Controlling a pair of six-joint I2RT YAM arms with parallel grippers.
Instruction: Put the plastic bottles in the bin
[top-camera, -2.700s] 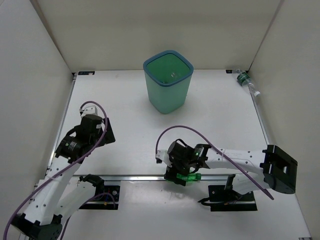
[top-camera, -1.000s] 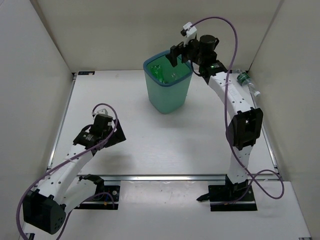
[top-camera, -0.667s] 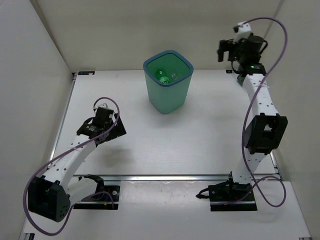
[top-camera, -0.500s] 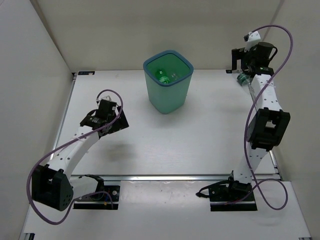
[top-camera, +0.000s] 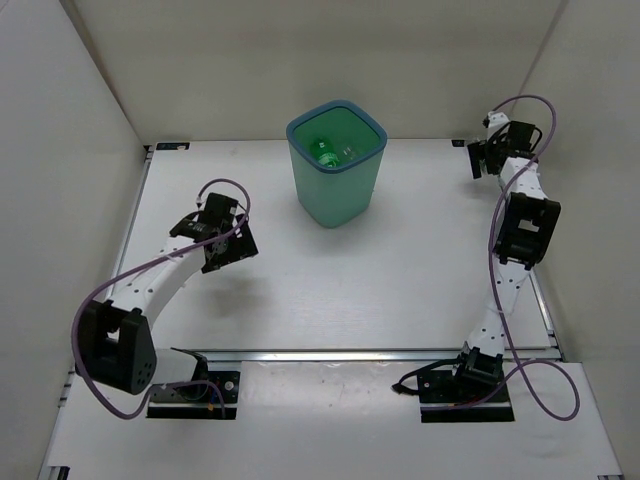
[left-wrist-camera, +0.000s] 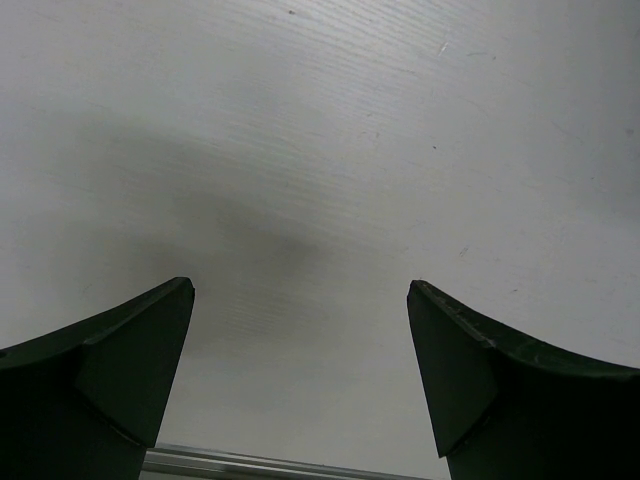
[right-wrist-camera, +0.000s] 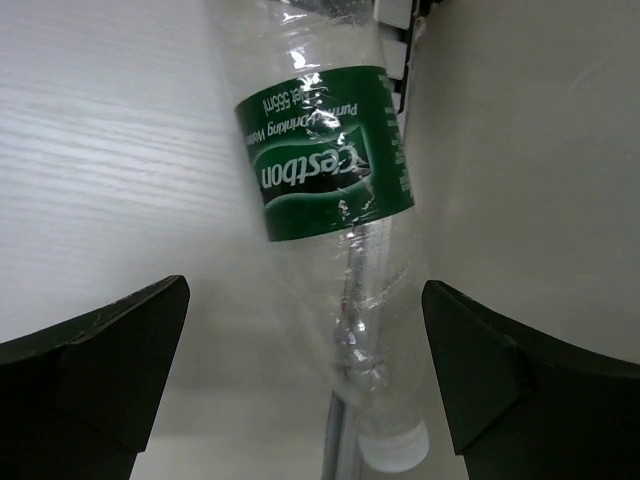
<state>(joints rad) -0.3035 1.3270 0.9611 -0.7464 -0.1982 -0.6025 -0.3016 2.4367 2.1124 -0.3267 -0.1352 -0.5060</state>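
Hovering with right gripper (right-wrist-camera: 305, 295) spread wide over bottle (right-wrist-camera: 325, 150) by wall (right-wrist-camera: 520, 120); left gripper (left-wrist-camera: 300, 300) gaping, empty. Next: lower, squeeze, carry to bin (top-camera: 337, 195).

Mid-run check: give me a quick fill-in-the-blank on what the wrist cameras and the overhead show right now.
1. The clear bottle lying under the right gripper has a ____ label.
2. That gripper's jaws are ____, not closed on it.
3. The left gripper hangs over bare table with ____ between its fingers.
4. The bin stands ____.
Missing words: green; open; nothing; upright.
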